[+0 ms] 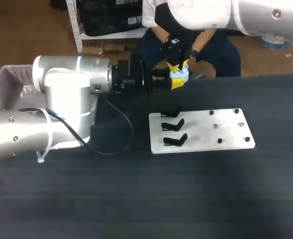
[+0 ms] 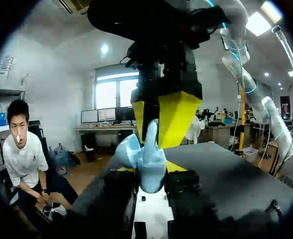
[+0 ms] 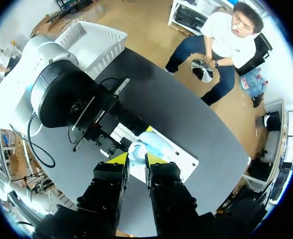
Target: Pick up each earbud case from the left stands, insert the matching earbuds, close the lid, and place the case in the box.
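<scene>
A light blue earbud case (image 1: 180,75) hangs in the air above the table's far side, its lid open. My left gripper (image 1: 173,82) comes in level from the left and is shut on the case's body (image 2: 151,167). From above, my right gripper (image 1: 180,67) pinches a light blue part that sticks up from the case; lid or earbud, I cannot tell which. In the right wrist view the case (image 3: 154,142) sits just ahead of the right gripper (image 3: 136,160). Three black stands (image 1: 174,127) on the white plate (image 1: 201,130) are bare.
Several small black pegs (image 1: 228,126) dot the plate's right half, all with nothing on them. A white basket (image 1: 7,82) stands at the table's far left corner, behind my left arm. A black cable (image 1: 116,144) loops from that arm onto the dark table.
</scene>
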Tool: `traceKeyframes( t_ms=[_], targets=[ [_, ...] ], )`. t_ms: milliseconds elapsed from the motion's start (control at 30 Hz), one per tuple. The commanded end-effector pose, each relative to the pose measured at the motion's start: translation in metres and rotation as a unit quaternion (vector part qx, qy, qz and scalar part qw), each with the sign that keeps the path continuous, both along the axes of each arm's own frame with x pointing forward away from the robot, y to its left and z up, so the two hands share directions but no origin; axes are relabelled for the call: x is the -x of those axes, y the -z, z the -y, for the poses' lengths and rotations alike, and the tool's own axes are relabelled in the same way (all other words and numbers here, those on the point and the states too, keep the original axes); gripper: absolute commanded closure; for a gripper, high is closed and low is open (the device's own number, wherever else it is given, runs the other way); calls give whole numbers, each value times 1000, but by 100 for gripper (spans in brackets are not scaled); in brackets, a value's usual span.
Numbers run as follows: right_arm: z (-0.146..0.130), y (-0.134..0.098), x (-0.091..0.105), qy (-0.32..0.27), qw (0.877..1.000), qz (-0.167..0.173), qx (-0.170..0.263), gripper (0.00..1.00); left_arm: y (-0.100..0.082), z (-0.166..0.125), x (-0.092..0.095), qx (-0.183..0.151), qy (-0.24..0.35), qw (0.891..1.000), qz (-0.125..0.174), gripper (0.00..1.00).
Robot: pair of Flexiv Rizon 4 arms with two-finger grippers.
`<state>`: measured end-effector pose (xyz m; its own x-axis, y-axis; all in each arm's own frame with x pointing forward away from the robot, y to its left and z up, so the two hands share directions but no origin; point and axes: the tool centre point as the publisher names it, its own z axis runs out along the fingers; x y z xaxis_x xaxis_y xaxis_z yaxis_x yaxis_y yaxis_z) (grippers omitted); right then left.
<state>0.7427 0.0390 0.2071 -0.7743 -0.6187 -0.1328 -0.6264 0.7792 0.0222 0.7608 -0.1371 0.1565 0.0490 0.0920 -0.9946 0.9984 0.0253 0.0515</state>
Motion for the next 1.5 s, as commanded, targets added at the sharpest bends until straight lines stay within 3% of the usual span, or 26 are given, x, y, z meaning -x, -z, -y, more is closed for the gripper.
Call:
traceKeyframes(
  t_ms=[33, 1400, 1433, 1467, 1500],
  targets=[
    [-2, 1, -3, -1, 1000, -5, 1, 100, 2, 0, 2, 3, -3, 1000, 3, 100],
    [-2, 11, -4, -31, 999, -14, 34, 100, 2, 0, 2, 3, -3, 1000, 3, 100],
    [-2, 11, -4, -32, 999, -14, 34, 99, 2, 0, 2, 3, -3, 1000, 3, 100],
    [-2, 11, -4, -32, 999, -14, 34, 88, 2, 0, 2, 3, -3, 1000, 3, 100],
    [-2, 11, -4, -32, 999, -14, 34, 86, 2, 0, 2, 3, -3, 1000, 3, 100]
  ],
)
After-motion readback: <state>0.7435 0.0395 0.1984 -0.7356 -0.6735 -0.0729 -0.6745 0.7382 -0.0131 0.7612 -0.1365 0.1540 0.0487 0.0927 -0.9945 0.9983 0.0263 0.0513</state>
